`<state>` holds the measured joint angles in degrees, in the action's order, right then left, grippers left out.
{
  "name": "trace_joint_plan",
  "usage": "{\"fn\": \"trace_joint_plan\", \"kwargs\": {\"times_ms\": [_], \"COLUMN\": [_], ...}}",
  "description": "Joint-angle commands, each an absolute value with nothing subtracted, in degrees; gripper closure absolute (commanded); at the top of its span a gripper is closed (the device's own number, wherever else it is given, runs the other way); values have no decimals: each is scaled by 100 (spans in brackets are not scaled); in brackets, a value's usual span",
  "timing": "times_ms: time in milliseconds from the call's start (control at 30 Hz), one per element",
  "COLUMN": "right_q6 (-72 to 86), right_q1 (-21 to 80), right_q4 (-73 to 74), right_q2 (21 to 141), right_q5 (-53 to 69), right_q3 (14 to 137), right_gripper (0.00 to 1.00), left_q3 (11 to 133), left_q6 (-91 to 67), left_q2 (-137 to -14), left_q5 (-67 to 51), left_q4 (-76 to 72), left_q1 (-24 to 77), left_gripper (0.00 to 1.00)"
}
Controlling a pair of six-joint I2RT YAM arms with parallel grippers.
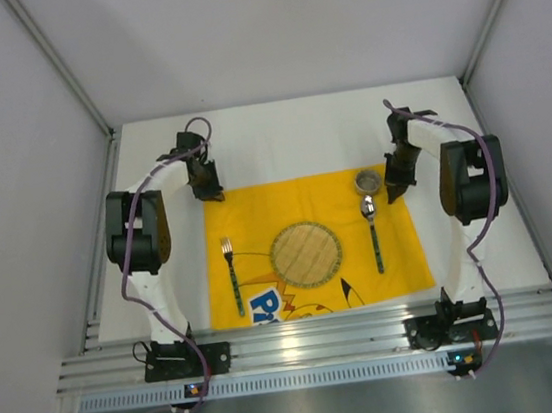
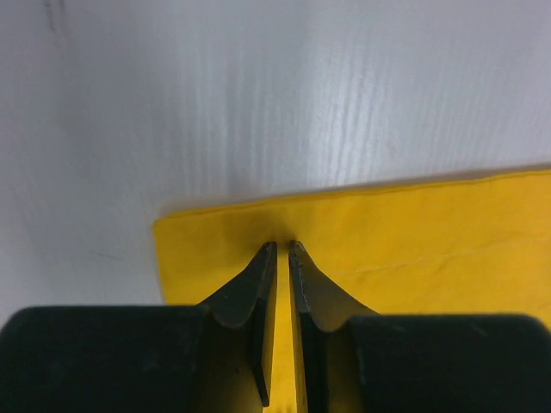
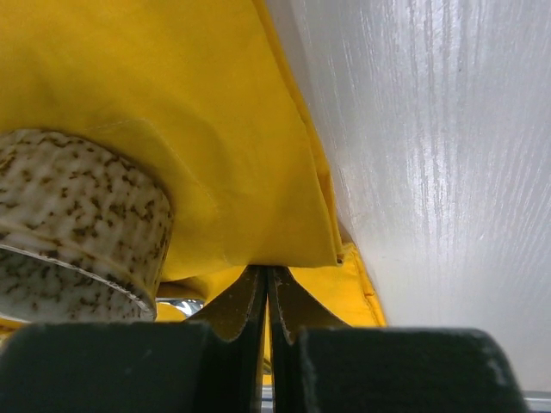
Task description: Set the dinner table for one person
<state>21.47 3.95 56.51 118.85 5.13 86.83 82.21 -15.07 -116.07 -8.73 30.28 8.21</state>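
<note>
White dinner table [image 1: 277, 136] bore a yellow mat [image 1: 257, 214]; right gripper [image 3: 265, 271] pinched its edge, left gripper [image 2: 281, 245] clenched at its corner.

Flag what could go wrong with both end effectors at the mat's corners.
1. The right end effector pinches the yellow mat beside the speckled cup; lifting could tip it.
2. The fork, plate and spoon lie on the mat; a tug from it or the left end effector may shift them.

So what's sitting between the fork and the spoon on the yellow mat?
The round woven plate lies between the fork and the spoon, touching neither; the top view shows it.
</note>
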Motion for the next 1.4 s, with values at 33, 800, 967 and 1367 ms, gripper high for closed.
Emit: {"fn": "trace_joint_plan", "kwargs": {"times_ms": [33, 800, 967, 1367], "right_q6": [2092, 2013, 2013, 2056], "right_q1": [281, 202, 263, 756], "right_q4": [5071, 5335, 5572, 5362], "right_q2": [12454, 11823, 10111, 5311], "right_q5": [70, 246, 334, 26], "right_q3": [8754, 9202, 8966, 7026], "right_gripper": [100, 100, 46, 0], "left_q3": [8446, 10160, 9871, 4169], "left_q6": [-1398, -1529, -1547, -1494], "left_q2": [-11952, -12245, -10892, -7278], "left_q5": [-870, -686, -405, 1968], "left_q4": [2883, 3454, 3235, -1869], "left_q1": [607, 167, 167, 158], "left_gripper": [84, 84, 70, 47]}}
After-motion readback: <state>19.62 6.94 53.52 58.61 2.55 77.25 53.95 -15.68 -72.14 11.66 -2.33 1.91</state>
